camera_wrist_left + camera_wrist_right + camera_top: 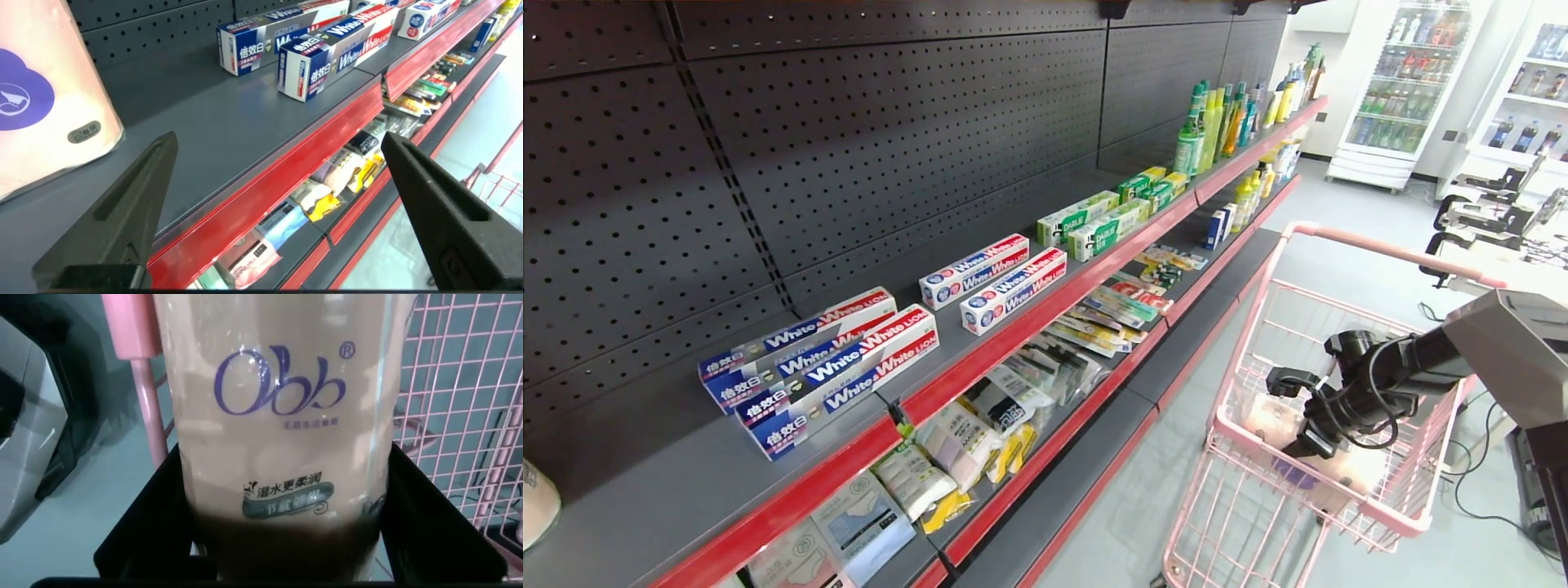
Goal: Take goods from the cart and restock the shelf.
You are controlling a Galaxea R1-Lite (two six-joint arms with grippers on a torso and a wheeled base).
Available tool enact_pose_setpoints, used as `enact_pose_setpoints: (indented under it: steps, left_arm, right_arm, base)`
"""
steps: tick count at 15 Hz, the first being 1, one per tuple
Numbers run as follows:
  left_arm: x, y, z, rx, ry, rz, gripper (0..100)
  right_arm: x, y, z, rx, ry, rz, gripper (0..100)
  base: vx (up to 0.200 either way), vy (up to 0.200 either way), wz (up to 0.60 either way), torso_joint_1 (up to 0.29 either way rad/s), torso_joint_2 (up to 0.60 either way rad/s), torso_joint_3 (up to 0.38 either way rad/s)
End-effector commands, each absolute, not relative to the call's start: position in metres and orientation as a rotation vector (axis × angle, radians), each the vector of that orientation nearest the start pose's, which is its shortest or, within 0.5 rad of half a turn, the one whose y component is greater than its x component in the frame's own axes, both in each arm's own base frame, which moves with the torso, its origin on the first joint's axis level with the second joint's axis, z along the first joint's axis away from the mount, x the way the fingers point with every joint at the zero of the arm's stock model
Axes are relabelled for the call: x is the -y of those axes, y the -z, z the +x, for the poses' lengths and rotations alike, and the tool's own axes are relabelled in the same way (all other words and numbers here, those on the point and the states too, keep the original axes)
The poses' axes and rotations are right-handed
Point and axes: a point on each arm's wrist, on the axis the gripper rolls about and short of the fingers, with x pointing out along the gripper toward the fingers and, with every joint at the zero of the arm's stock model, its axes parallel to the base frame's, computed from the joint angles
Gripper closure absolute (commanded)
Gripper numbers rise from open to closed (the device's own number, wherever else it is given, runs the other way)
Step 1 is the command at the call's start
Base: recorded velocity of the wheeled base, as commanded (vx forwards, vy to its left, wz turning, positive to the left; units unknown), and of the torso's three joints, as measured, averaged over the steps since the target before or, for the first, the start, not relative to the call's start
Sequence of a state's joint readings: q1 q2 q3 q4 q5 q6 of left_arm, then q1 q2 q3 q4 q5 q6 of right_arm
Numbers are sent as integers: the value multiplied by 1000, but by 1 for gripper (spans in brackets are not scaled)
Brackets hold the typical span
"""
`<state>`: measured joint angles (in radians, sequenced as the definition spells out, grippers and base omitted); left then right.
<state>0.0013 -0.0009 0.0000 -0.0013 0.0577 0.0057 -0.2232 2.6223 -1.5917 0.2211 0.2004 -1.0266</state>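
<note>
Jaws, left to right: we logged the left gripper [278, 143] spread wide and holding nothing, hanging over the top shelf [670, 498] just beside the first tissue pack [41, 106], with toothpaste boxes [825, 367] further along. At right, the right gripper [286, 514] was down inside the pink cart [1388, 253], fingers clamped on both sides of the second tissue pack [278, 416]. We judged the step as shifting it within the cart. To do it well, we'd keep a firm squeeze since the wrap looked soft and slippery, stay below the cart rim, then open the fingers.
</note>
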Motion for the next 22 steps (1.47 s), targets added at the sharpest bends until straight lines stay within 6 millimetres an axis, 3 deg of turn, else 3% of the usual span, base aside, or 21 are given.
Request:
enact_pose_setpoints:
  steps: [1, 7, 12, 22]
  left_arm:
    - [-1, -76, -23, 1, -60, 6, 0]
    - [-1, -76, -23, 1, -60, 6, 0]
    - [-1, -76, -23, 1, -60, 6, 0]
    - [-1, -76, -23, 1, -60, 6, 0]
  right_arm:
    - [96, 59, 435, -1115, -583, -636, 100]
    - [87, 60, 432, -1194, -554, -700, 100]
    - [90, 48, 432, -1283, -573, -748, 100]
    - [87, 58, 424, -1325, -597, -741, 100]
  base:
    - [0, 0, 0, 0, 0, 0]
    - [0, 0, 0, 0, 0, 0]
    - [0, 0, 0, 0, 0, 0]
    - [0, 0, 0, 0, 0, 0]
